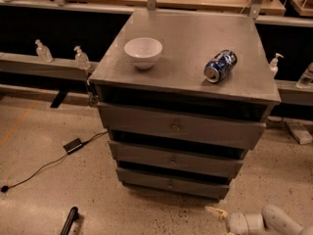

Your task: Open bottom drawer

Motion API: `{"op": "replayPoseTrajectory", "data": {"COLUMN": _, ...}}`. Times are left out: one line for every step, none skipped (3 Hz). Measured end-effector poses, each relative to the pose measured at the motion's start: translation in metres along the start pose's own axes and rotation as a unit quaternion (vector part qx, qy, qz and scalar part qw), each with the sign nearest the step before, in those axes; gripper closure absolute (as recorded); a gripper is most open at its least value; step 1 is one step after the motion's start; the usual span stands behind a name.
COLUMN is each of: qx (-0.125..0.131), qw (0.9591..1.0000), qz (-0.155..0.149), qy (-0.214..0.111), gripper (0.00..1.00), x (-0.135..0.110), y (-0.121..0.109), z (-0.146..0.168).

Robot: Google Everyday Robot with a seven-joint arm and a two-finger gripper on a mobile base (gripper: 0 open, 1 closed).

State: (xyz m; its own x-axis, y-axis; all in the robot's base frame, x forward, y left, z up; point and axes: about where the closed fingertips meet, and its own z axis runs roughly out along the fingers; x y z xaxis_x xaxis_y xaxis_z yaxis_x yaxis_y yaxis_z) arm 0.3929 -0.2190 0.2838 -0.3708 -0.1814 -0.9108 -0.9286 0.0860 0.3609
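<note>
The bottom drawer (146, 180) is the lowest and narrowest of three grey drawers in a grey wooden cabinet (186, 53). Its flat front has one small round knob (169, 183) at the centre. The front sits set back under the mid-sized drawer (142, 155), just above the floor. My gripper (221, 218) is low at the bottom right edge of the camera view, near the floor. It is below and to the right of the bottom drawer, apart from it, and partly cut off by the frame edge.
A white bowl (143, 52) and a blue can (220, 66) lying on its side rest on the cabinet top. The wide top drawer (137, 121) juts out furthest. A black cable with an adapter (73, 145) lies on the floor at left. Bottles (81, 58) stand on a ledge behind.
</note>
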Motion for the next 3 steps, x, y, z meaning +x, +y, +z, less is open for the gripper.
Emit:
{"op": "replayPoseTrajectory", "data": {"qx": 0.0, "qw": 1.0, "qz": -0.002, "qy": 0.001, "gripper": 0.0, "x": -0.003, "y": -0.001, "z": -0.001}}
{"op": "replayPoseTrajectory", "data": {"qx": 0.006, "qw": 0.9987, "qz": -0.048, "qy": -0.017, "gripper": 0.0, "x": -0.008, "y": -0.01, "z": 0.003}}
{"op": "replayPoseTrajectory", "data": {"qx": 0.047, "qw": 0.988, "qz": -0.143, "qy": -0.034, "gripper": 0.0, "x": -0.026, "y": -0.044, "z": 0.004}}
